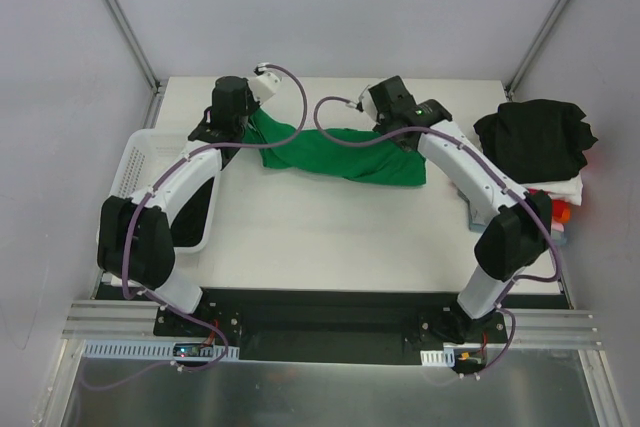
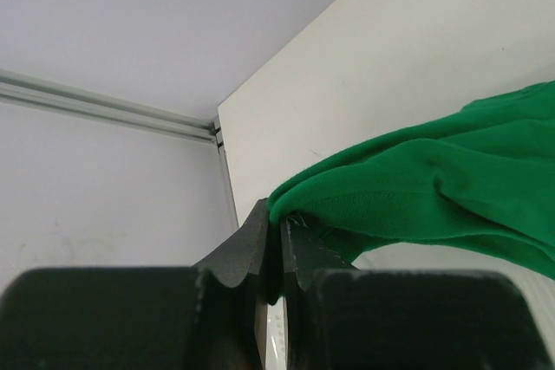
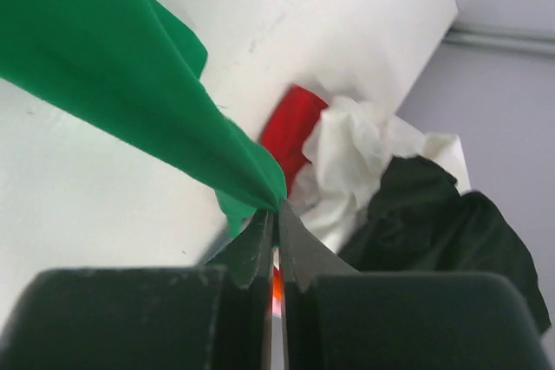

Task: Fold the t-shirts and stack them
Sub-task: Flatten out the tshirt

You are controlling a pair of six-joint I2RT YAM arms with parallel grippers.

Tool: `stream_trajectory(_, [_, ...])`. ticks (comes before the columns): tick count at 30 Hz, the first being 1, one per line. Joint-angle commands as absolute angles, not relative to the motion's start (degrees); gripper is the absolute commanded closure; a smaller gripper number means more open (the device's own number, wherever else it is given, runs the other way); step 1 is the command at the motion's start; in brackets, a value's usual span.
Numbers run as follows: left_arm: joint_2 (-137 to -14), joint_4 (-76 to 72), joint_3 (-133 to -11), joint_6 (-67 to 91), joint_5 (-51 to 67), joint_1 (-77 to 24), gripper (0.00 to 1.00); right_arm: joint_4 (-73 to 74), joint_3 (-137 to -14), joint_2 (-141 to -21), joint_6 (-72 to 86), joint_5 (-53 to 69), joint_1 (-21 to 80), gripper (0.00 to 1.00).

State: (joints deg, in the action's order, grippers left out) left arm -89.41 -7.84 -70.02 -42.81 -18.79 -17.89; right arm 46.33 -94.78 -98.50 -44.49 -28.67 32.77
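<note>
A bright green t-shirt hangs stretched between both grippers above the far middle of the table. My left gripper is shut on its left end, with cloth pinched at the fingertips in the left wrist view. My right gripper is shut on its right end, the cloth running up and left from the tips in the right wrist view. A pile of other t-shirts lies at the right edge, a black one on top of white and red ones.
A white mesh basket stands at the table's left edge beside the left arm. The table's far edge and grey walls are close behind the grippers. Bare table lies in front of the shirt.
</note>
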Motion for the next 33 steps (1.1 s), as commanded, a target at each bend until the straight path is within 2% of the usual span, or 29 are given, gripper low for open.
stream_trajectory(1, [-86.22,-9.93,-70.22,-42.01,-20.39,-17.23,1.00,48.95,-94.83,-93.52,-45.79,-35.68,30.51,0.99])
stream_trajectory(14, [-84.11,-9.05,-72.07,-42.45,-21.71,-17.14,1.00,47.73,-97.03,-89.56,-47.19,-40.07,24.87,0.99])
stream_trajectory(23, [-87.44,-8.97,-74.88,-42.19,-23.90,-16.44,1.00,45.27,-109.15,-92.55,-50.62,-41.92,19.51,0.99])
stream_trajectory(33, [-95.62,-8.96,-87.44,-45.61,-27.15,-13.98,1.00,39.64,-112.94,-94.48,-54.14,-43.94,17.14,0.99])
